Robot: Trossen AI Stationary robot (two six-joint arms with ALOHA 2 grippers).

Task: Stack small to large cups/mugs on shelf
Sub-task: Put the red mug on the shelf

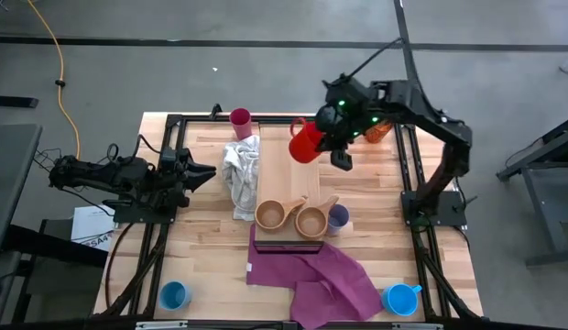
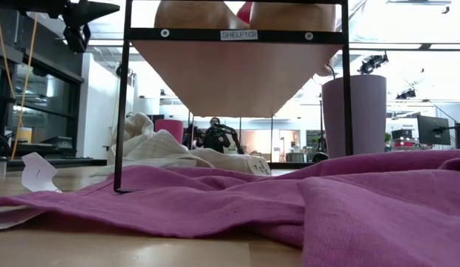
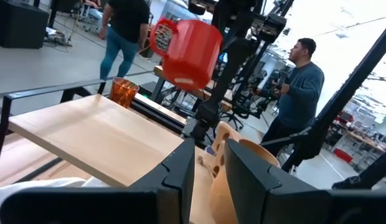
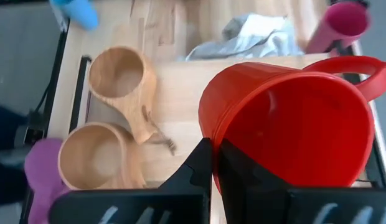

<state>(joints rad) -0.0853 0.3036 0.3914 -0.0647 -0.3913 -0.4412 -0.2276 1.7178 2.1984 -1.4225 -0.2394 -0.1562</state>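
— Describe the setting?
— Light-wood table (image 1: 202, 247) on a grey floor, workshop beyond with a person (image 3: 297, 93) standing behind the frame. Long pale shelf (image 1: 282, 174) lying down the table's middle, dark frame at its near end.

— Location of the cups?
— Two tan wooden cups (image 1: 270, 214) (image 1: 312, 220) side by side on the shelf's near end, lavender tumbler (image 1: 338, 218) just beside them. Magenta tumbler (image 1: 240, 118) at the far edge, next to a crumpled white cloth (image 1: 240, 174). Orange translucent tumbler (image 1: 377, 131) by the far right rail. Blue mugs (image 1: 175, 295) (image 1: 401, 299) at both near corners, flanking a purple cloth (image 1: 325, 280).

— And the grippers?
— Right gripper (image 4: 214, 163) pinched shut on the rim of the red mug (image 1: 307, 142), held tilted in the air above the shelf's far end, handle outward. Left gripper (image 1: 198, 171) parked at the table's left side, fingers (image 3: 180, 171) slightly parted, holding nothing.
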